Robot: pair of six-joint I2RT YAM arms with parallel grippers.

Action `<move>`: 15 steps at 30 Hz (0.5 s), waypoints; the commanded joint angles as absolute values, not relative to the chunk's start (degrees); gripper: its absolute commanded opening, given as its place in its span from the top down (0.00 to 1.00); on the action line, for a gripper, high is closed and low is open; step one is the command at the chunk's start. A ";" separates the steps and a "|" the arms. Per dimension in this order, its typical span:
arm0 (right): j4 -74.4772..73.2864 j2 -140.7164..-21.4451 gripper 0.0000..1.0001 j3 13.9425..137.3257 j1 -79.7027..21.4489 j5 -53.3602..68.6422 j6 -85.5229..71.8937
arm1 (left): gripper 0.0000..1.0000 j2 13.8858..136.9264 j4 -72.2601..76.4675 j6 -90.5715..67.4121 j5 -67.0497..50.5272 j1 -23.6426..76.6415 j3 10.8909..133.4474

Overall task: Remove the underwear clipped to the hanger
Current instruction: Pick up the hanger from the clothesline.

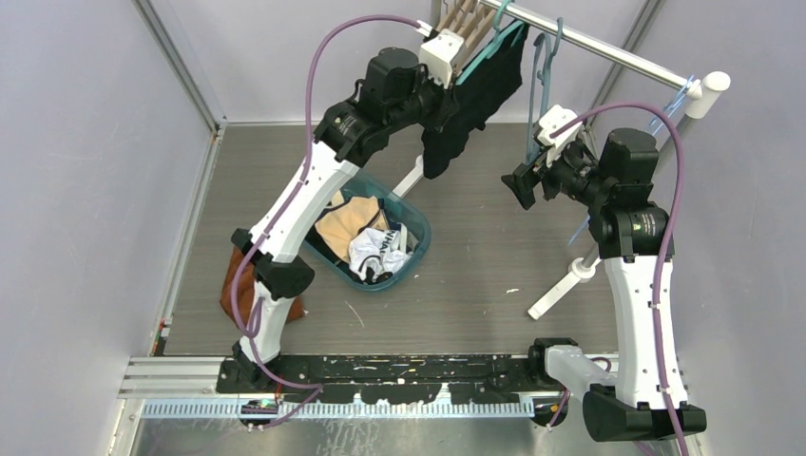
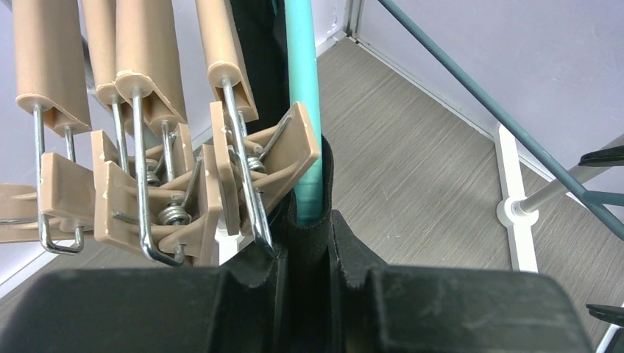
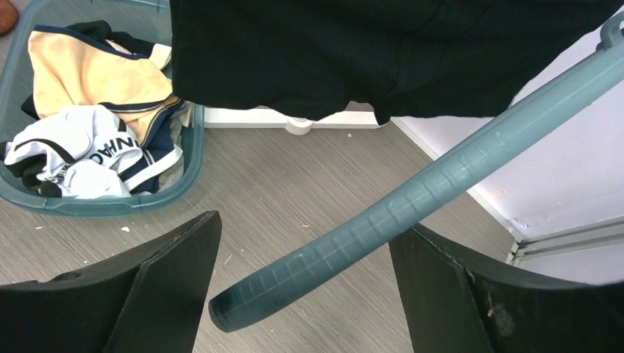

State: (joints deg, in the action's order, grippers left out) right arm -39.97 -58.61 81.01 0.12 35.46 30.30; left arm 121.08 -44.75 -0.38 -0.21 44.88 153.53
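From above, the black underwear [image 1: 475,90] hangs from a teal hanger [image 1: 508,33] on the rail [image 1: 608,47] at the far side of the desk [image 1: 475,275]. Its long axis runs down from the hanger, waistband up and leg ends low, slanting toward the lower left in this view. The left pincer [image 1: 452,95] is up against the near edge of the cloth. The right pincer [image 1: 527,185] hangs to the right, under a grey-blue hanger [image 1: 544,85]. A basket [image 1: 418,249] of clothes [image 1: 366,237] sits on the desk below.

At the left wrist, the left pincer [image 2: 309,250] is nearly closed, its fingers [image 2: 353,254] pressed on either side of the black waistband where it wraps the upright teal bar. Beige clips [image 2: 184,184] on wire hooks hang just to the left, touching the band.

At the right wrist, the right pincer [image 3: 303,226] stands wide open and holds nothing. The grey-blue hanger's arm passes slantwise between its fingers [image 3: 154,287]; I cannot tell whether it touches them. The underwear fills the top of the view, hem downward.
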 commanded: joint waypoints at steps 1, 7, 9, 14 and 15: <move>-36.79 -58.57 0.12 82.01 0.18 35.69 30.71 | 1.00 114.88 -41.05 0.18 0.85 44.74 155.30; -36.91 -58.61 0.11 82.19 0.13 35.92 30.81 | 1.00 111.90 -41.35 0.26 0.88 44.77 154.33; -36.91 -58.62 0.12 82.33 0.18 36.16 30.64 | 1.00 111.46 -41.43 0.38 0.88 44.76 154.19; -37.09 -57.91 0.11 81.75 0.18 35.92 30.82 | 1.00 109.12 -41.93 0.18 -0.22 44.76 150.71; -37.09 -57.70 0.11 81.55 0.18 35.75 30.97 | 1.00 108.25 -41.86 0.22 -0.45 44.76 149.19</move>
